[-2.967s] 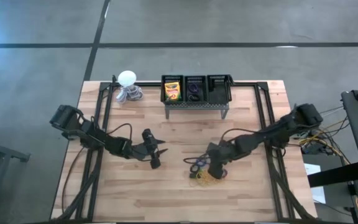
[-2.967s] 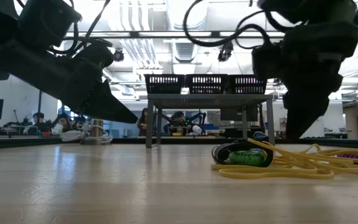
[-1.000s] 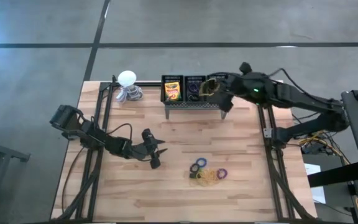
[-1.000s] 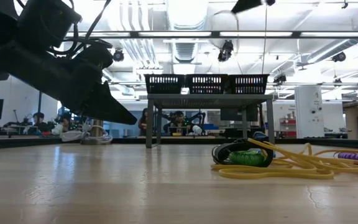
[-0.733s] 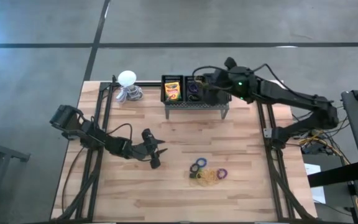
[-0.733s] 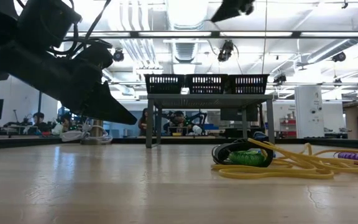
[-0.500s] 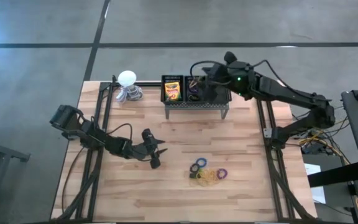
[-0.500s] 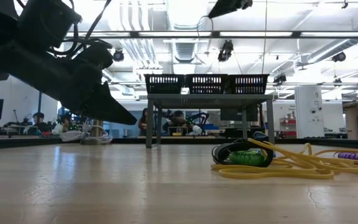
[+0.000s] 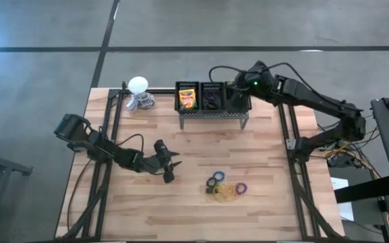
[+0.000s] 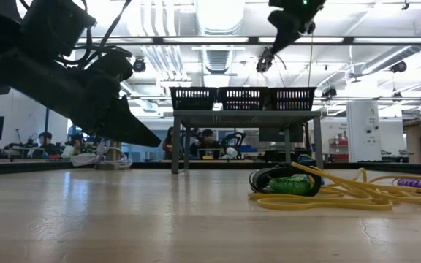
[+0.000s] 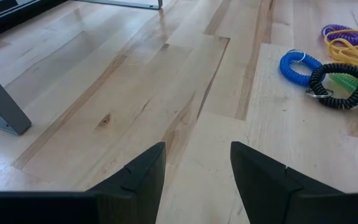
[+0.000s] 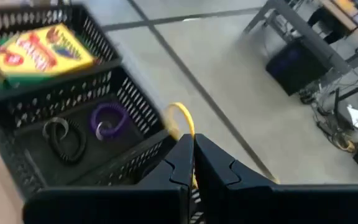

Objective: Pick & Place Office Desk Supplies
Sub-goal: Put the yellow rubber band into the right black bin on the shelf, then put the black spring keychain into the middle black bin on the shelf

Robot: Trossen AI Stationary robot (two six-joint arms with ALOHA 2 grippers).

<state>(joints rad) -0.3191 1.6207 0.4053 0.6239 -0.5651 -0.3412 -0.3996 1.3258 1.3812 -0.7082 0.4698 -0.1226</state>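
Now the right gripper point(image 12: 190, 163) hangs above the rack's right bin point(image 9: 238, 96) at the table's far edge, fingers pinched on a yellow rubber band point(image 12: 183, 120); left gripper point(image 11: 194, 163) waits, parted.

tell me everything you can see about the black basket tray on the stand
The tray is black plastic mesh, split into three bins, on a grey metal stand at the table's far edge. One end bin holds a crayon box; the middle one holds a black coil ring and a purple one. What lies in the other end bin is hidden. The right gripper hangs over it, shut on a yellow rubber band.
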